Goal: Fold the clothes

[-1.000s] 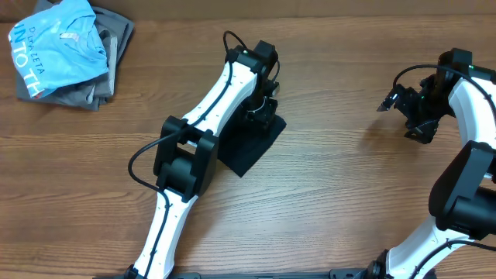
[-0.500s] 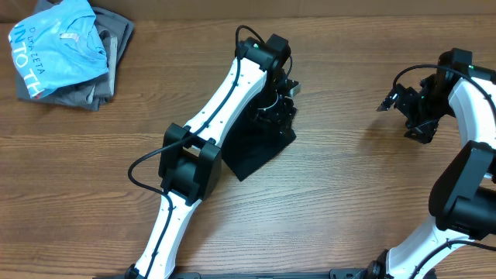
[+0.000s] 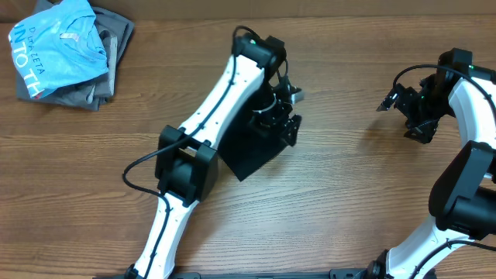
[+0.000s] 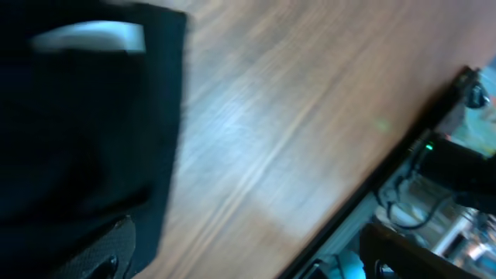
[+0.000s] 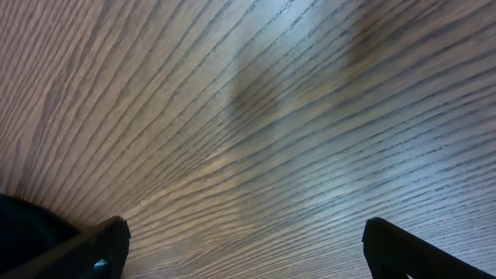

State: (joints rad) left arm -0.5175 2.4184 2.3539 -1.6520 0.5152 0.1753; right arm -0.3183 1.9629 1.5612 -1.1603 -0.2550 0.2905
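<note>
A black folded garment (image 3: 252, 151) lies flat at the table's middle. My left gripper (image 3: 285, 115) hovers over its far right corner with the jaws open and nothing between them. In the left wrist view the black garment (image 4: 77, 139) fills the left side and shows a white label (image 4: 89, 36); my left gripper (image 4: 248, 260) spans bare wood beside the cloth's edge. My right gripper (image 3: 415, 116) hangs open over bare table at the far right, and in its wrist view the right gripper (image 5: 260, 252) has only wood grain between its fingers.
A pile of clothes (image 3: 66, 50), a light blue printed shirt on grey garments, sits at the back left corner. The table's front edge with cables and equipment (image 4: 434, 201) shows in the left wrist view.
My left gripper moved right, carrying the black garment's corner that way, then opened and let the cloth go. The right arm has not moved.
</note>
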